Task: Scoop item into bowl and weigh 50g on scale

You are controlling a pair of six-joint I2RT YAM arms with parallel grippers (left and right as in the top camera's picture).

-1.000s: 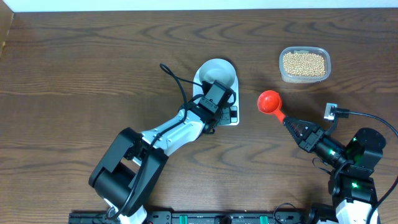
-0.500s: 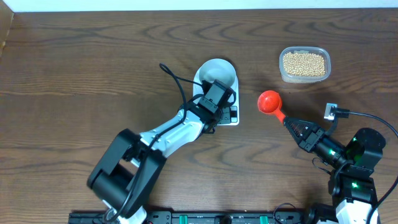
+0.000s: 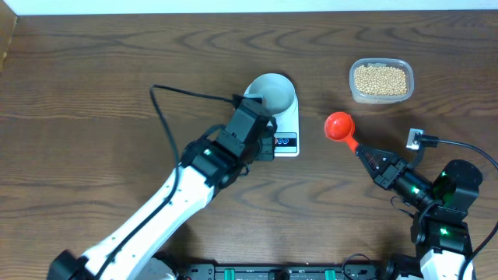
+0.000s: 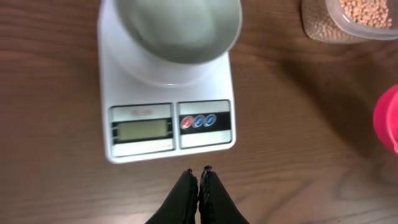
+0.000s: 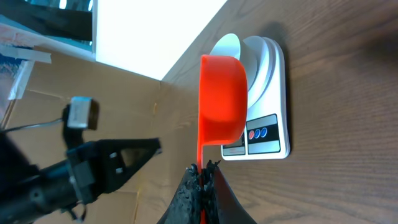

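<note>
**Left arm rises above the scale, scoop not yet loaded**

Since a second ago the left arm has risen higher above the front of the scale; the right arm has not shifted.

Small, round and tan-yellow, the beans point(image 3: 380, 78) lie heaped in a clear plastic tub point(image 3: 380, 100) at the far right of the bench point(image 3: 93, 93). They look hard, dry and smooth, each one light. My judgement is that they will roll and scatter at any knock, and no claw could pinch them usefully. They should be lifted in bulk with the red scoop point(image 3: 338, 126), dug in shallow and carried level.

That scoop hangs between tub and scale, well apart from both, and looks empty from overhead. The right claw point(image 5: 202, 169) is clamped tight on the end of its thin handle, which seems the right place to hold it.

The pale bowl point(image 4: 174, 25) sits on the far end of the white scale point(image 4: 205, 144), with no beans in it; the display is too faint to read. The left claw point(image 4: 199, 179) is pressed fully shut with nothing in it, well above the scale's near edge
</note>
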